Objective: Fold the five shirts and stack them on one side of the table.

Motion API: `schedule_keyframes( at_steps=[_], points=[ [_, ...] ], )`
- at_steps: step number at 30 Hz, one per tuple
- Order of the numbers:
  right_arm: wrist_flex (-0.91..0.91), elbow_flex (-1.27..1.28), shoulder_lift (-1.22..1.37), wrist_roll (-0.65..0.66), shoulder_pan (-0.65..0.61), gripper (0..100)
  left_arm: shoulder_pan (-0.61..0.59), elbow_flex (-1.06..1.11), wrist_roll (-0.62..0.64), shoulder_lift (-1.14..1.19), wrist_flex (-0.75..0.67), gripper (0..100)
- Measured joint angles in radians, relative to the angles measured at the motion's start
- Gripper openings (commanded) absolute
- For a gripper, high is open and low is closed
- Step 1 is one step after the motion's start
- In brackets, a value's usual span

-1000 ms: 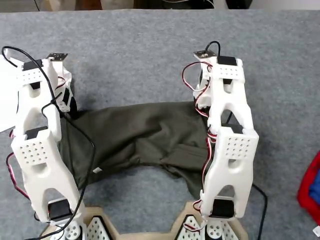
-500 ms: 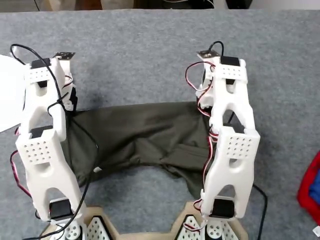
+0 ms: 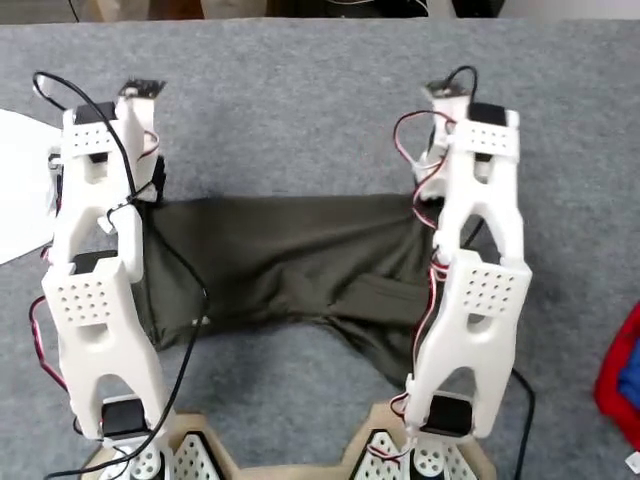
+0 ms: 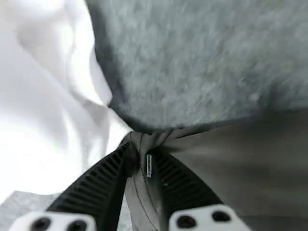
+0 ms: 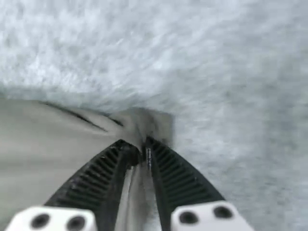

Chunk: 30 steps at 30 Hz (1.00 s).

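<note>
A dark olive shirt (image 3: 285,265) lies stretched across the grey table between the two arms, its far edge pulled nearly straight. My left gripper (image 4: 143,161) is shut on the shirt's left far corner (image 4: 154,139); in the high view that arm stands at the left (image 3: 95,230). My right gripper (image 5: 143,153) is shut on the shirt's right far corner (image 5: 144,122), with its arm at the right (image 3: 475,250). A loose fold of the olive shirt hangs toward the front right (image 3: 375,335). A white garment (image 3: 22,190) lies at the left edge, also seen in the left wrist view (image 4: 43,96).
A red and blue garment (image 3: 622,375) lies at the right edge of the table. The grey felt table (image 3: 300,100) stretches bare beyond the shirt. Both arm bases stand at the front edge (image 3: 290,455).
Both arms have moved away from the front edge and slightly apart, carrying the shirt's corners. The shirt's far edge has gone from nearly straight to slightly straighter.
</note>
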Motion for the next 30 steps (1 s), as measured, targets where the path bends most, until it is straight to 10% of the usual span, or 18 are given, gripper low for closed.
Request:
schedule_keyframes(
  at_steps=[16, 24, 30],
  points=[
    [-0.021, -0.149, 0.0, -0.002, 0.018, 5.1, 0.028, -0.201, -0.002, 0.138, -0.08, 2],
    [0.043, -0.149, 0.037, -0.054, -0.026, 28.1, 0.028, -0.206, -0.002, 0.166, -0.08, 2],
    [0.044, -0.158, 0.118, -0.054, -0.04, 19.6, 0.028, -0.207, -0.002, 0.166, -0.08, 2]
  ],
)
